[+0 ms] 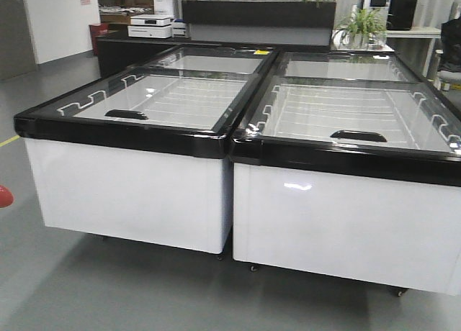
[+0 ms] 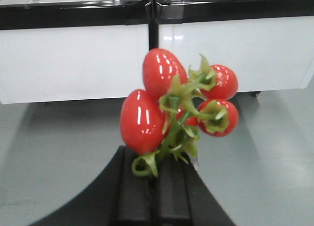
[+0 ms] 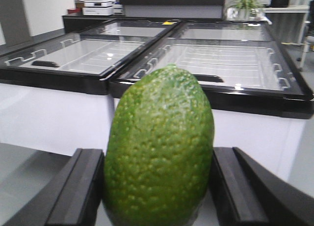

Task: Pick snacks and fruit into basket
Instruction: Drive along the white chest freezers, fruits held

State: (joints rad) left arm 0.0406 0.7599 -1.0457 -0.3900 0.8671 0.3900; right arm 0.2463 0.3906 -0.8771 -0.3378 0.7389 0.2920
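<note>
In the left wrist view my left gripper (image 2: 157, 159) is shut on the green stem of a bunch of red tomatoes (image 2: 147, 118) and holds it in the air above the grey floor. A red bit of this bunch (image 1: 3, 196) shows at the left edge of the front view. In the right wrist view my right gripper (image 3: 158, 157) is shut on a bumpy green avocado (image 3: 159, 147), held upright between the two black fingers (image 3: 78, 186). No basket is in view.
Two white chest freezers with black rims and shut glass lids stand side by side ahead, the left one (image 1: 130, 194) and the right one (image 1: 346, 223). Grey floor (image 1: 108, 295) lies in front. A counter with a white box (image 1: 150, 25) and potted plants (image 1: 364, 25) stand behind.
</note>
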